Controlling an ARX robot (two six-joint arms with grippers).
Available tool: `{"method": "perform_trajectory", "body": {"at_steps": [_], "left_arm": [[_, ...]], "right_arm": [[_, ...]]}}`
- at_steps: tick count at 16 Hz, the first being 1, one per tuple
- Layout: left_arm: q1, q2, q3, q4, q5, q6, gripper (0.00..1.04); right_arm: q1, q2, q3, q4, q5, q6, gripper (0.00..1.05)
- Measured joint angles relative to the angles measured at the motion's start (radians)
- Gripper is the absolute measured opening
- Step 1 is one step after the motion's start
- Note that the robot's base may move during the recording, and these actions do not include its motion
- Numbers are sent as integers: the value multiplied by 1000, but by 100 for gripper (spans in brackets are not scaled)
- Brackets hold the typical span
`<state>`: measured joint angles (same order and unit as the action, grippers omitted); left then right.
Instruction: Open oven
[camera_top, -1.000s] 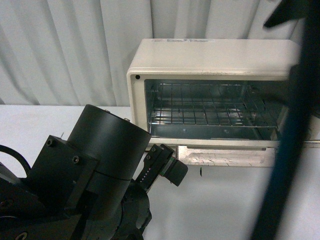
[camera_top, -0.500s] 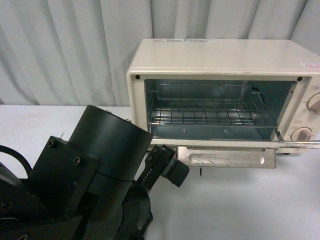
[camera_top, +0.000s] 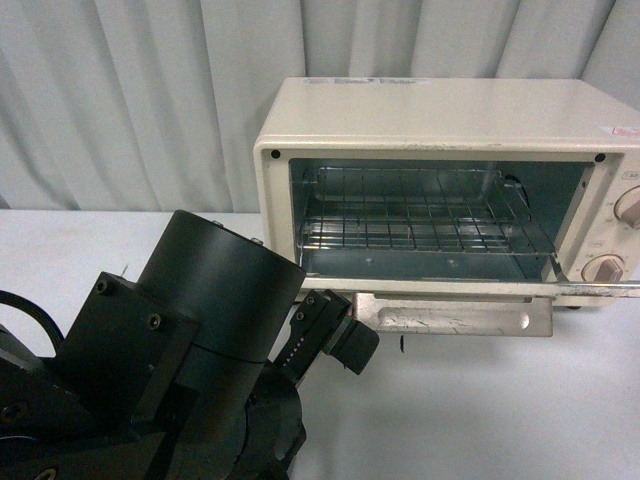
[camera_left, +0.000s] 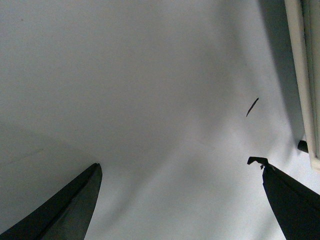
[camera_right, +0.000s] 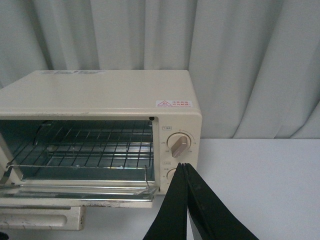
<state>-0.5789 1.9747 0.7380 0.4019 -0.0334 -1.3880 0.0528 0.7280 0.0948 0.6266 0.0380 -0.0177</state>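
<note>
Plainly the oven (camera_top: 430, 110) stands open, wire rack (camera_top: 420, 225) inside; left gripper (camera_left: 176, 163) spread, right gripper (camera_right: 185, 168) pressed together.

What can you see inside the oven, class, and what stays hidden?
Inside the oven, with its door folded down, a bare wire rack spans the cavity above a shiny metal floor. The cavity's ceiling is hidden behind the front frame.

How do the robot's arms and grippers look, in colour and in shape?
The left arm is matt black: a thick round joint housing on an angular bracket with small screws, and a black cable beside it. The left gripper and the right gripper have dark, tapered fingers.
</note>
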Motion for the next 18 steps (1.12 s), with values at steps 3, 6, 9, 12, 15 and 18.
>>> {"method": "perform_trajectory", "body": {"at_steps": [3, 6, 9, 12, 15, 18], "left_arm": [[0, 0, 0, 0, -1, 0, 98], [0, 0, 0, 0, 0, 0, 98], [0, 0, 0, -1, 0, 0, 98], [0, 0, 0, 0, 0, 0, 98], [0, 0, 0, 0, 0, 0, 98], [0, 0, 0, 0, 0, 0, 98]], "right_arm": [[-52, -115, -40, -79, -38, 3, 2], [-53, -185, -84, -110, -37, 3, 2], [-53, -311, -84, -207, -37, 3, 2], [-53, -394, -84, -287, -37, 3, 2], [-53, -462, -84, -358, -37, 3, 2], [-53, -509, -84, -407, -37, 3, 2]]}}
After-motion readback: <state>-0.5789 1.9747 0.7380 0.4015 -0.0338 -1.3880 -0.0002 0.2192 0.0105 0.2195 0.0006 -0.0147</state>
